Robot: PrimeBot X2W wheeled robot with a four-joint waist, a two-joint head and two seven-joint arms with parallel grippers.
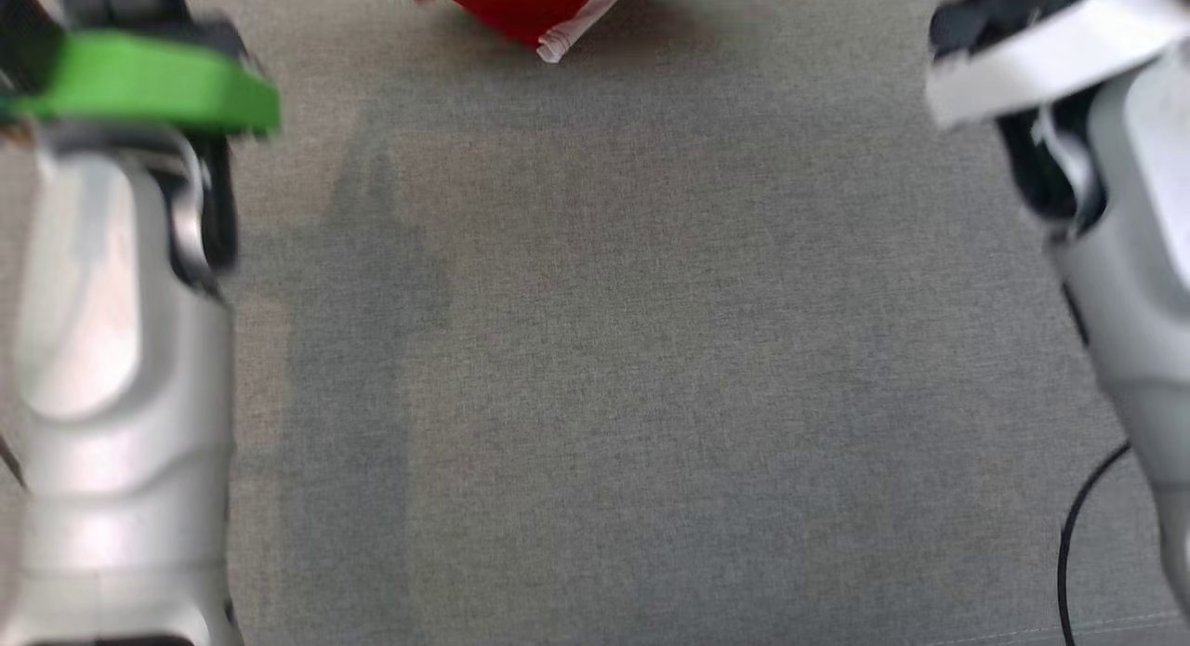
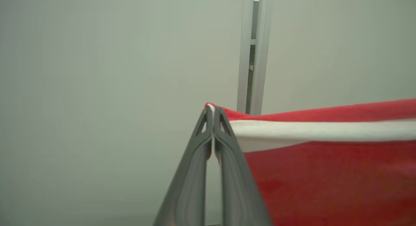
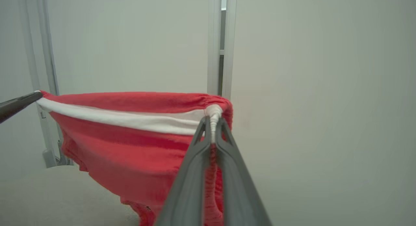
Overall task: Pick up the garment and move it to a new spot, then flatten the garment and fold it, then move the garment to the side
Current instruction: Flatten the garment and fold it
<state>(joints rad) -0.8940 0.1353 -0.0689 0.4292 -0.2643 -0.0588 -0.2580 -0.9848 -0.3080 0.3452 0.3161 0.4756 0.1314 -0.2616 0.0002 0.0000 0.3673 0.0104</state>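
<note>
Red garment, white-banded, left gripper and right gripper each clamped on a corner

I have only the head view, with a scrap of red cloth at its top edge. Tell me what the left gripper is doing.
Observer: The left gripper is shut on the garment, pinching one end of its white band.
Operator: Now report the right gripper.
Observer: The right gripper is shut on the bunched opposite end of that white band, so the garment hangs spread between the two.
</note>
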